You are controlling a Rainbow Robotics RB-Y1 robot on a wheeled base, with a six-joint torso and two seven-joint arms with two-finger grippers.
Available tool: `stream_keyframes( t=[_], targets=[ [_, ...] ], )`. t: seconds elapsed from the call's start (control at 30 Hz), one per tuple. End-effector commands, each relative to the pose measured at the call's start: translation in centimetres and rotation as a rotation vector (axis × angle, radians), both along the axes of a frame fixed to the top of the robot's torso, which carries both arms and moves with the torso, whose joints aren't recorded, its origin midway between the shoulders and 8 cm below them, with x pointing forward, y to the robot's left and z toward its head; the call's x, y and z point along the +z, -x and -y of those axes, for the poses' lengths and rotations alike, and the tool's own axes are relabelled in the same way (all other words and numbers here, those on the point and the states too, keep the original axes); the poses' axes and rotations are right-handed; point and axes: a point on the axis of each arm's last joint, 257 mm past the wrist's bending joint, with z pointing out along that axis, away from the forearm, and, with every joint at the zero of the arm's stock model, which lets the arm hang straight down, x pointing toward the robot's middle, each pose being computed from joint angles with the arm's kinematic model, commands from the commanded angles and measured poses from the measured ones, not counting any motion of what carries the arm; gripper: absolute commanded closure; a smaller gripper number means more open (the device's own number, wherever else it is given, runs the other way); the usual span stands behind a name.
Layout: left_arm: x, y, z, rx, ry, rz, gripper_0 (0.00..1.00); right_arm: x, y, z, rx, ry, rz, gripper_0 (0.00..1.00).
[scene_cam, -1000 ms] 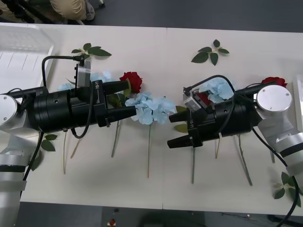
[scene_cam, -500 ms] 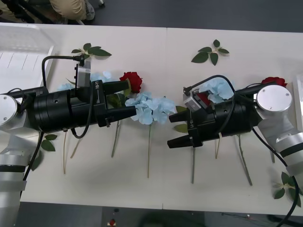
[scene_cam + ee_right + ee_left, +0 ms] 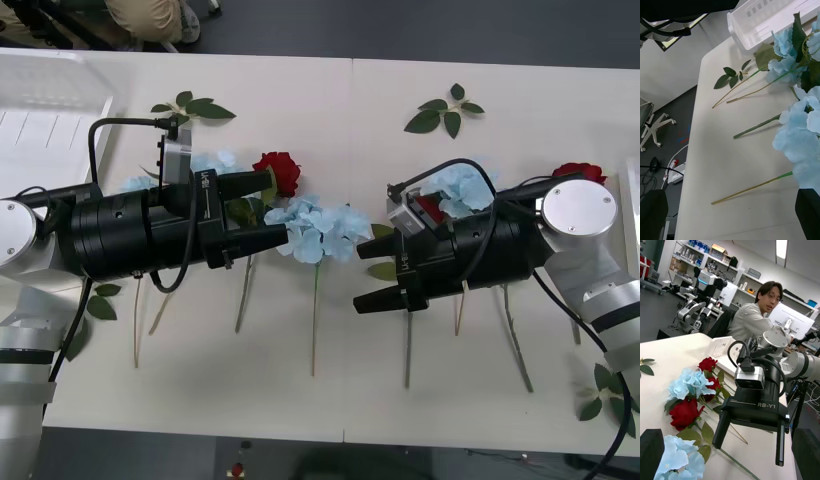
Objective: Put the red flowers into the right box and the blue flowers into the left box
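Observation:
Both arms hover low over the table, their grippers facing each other. My left gripper (image 3: 275,207) is open beside a red flower (image 3: 278,170) and a blue flower (image 3: 320,228). My right gripper (image 3: 368,273) is open too, just right of that blue flower's head (image 3: 801,127). Behind the right wrist lie another blue flower (image 3: 465,185) and a red flower (image 3: 578,172). The left wrist view shows red flowers (image 3: 685,413), a blue flower (image 3: 688,382) and the right gripper (image 3: 750,438). The left box (image 3: 50,110) stands at the far left, and the right box (image 3: 632,200) at the right edge.
Loose green leaf sprigs lie at the back left (image 3: 195,107), the back right (image 3: 445,112) and the front right corner (image 3: 605,395). Long stems (image 3: 315,320) run from the flower heads toward the table's front edge.

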Motion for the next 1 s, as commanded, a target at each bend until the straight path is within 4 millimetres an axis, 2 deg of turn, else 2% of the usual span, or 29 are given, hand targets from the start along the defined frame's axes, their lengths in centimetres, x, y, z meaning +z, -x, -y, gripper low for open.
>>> stream_keyframes(
  t=[0.03, 0.17, 0.27, 0.3, 0.37, 0.47, 0.6, 0.73, 0.83, 0.93, 1.0],
  targets=[
    [1.6, 0.1, 0.0, -0.003, 0.000, 0.060, 0.00, 2.0, -0.9, 0.1, 0.018, -0.001, 0.079, 0.00],
    [1.6, 0.1, 0.0, -0.003, 0.000, 0.060, 0.00, 5.3, -2.4, 1.2, 0.026, 0.024, 0.186, 0.00],
    [1.6, 0.1, 0.0, -0.003, 0.000, 0.060, 0.00, 7.7, -1.8, 2.7, 0.089, 0.085, 0.274, 0.00],
    [0.2, 0.3, -0.2, 0.001, 0.018, 0.013, 0.00, 8.5, -1.5, 3.0, 0.103, 0.097, 0.297, 0.00],
    [0.3, 0.5, -0.4, -0.005, 0.028, 0.006, 0.00, 9.8, -1.5, 3.8, 0.078, 0.112, 0.271, 0.00],
    [1.5, 0.8, -0.9, -0.017, 0.039, 0.026, 0.00, 11.3, -1.6, 5.2, -0.028, 0.118, 0.127, 0.00],
    [3.0, 0.9, -2.7, -0.005, -0.050, 0.111, 0.00, 12.6, -2.1, 6.9, -0.150, 0.112, -0.029, 0.00],
    [5.0, 1.7, -4.7, 0.001, -0.180, 0.233, 0.00, 14.1, -3.5, 9.3, -0.357, 0.124, -0.176, 0.00],
    [5.7, 1.9, -6.4, 0.022, -0.222, 0.131, 0.00, 14.7, -4.7, 10.7, -0.537, 0.143, -0.263, 0.00],
    [5.0, 1.4, -8.3, 0.057, -0.277, 0.022, 0.00, 14.1, -6.5, 12.8, -0.732, 0.173, -0.327, 0.00],
    [4.5, 1.0, -9.4, 0.084, -0.311, -0.020, 0.00, 13.6, -7.1, 13.8, -0.787, 0.191, -0.339, 0.00]
  ],
)
